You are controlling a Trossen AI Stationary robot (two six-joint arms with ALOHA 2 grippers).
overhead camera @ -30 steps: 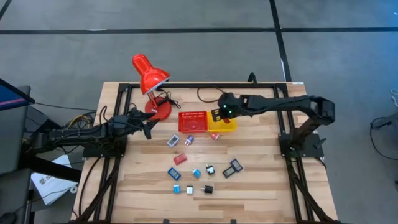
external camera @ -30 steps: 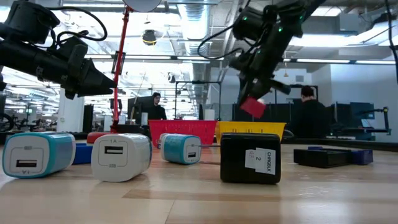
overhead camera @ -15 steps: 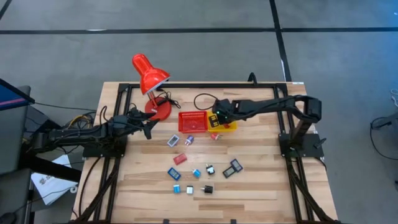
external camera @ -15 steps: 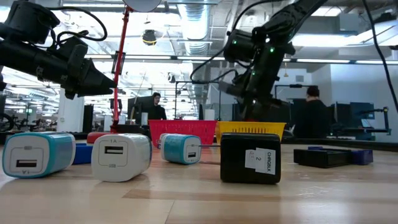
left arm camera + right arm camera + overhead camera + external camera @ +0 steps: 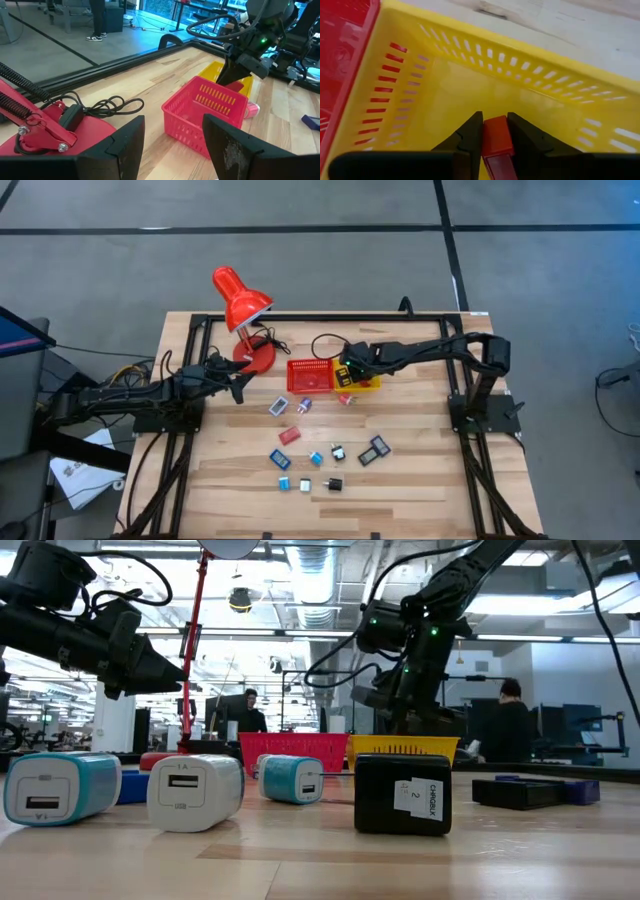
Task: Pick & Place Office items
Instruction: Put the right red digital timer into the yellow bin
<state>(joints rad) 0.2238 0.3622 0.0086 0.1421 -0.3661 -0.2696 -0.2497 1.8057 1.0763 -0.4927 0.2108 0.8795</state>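
Observation:
My right gripper [image 5: 347,374] reaches down into the yellow mesh basket [image 5: 366,386] and is shut on a small red office item [image 5: 495,136]. In the low view the basket's front wall [image 5: 402,751] hides the fingertips. Several other office items [image 5: 322,457], red, blue, cyan, black and white, lie flat on the wooden table nearer the front edge. My left gripper [image 5: 238,385] hovers open by the red lamp's base [image 5: 258,358], its fingers [image 5: 125,145] wide apart around nothing. My right gripper pinches the red item's two opposite sides [image 5: 492,131] between its two fingers [image 5: 470,137]. The fingers slant steeply down from above, and the item lies along them. The item is inside the yellow basket; whether it touches the basket's floor I cannot tell.
A red mesh basket [image 5: 309,374] stands against the yellow one's left side. The red desk lamp [image 5: 240,298] and its cable [image 5: 107,106] occupy the far left. A pink-white piece [image 5: 345,399] lies just in front of the yellow basket. People sit beyond the table.
My right gripper has sunk with the red item from above the yellow basket down into it. The item, seen above the rim a second ago in the low view, is now below it.

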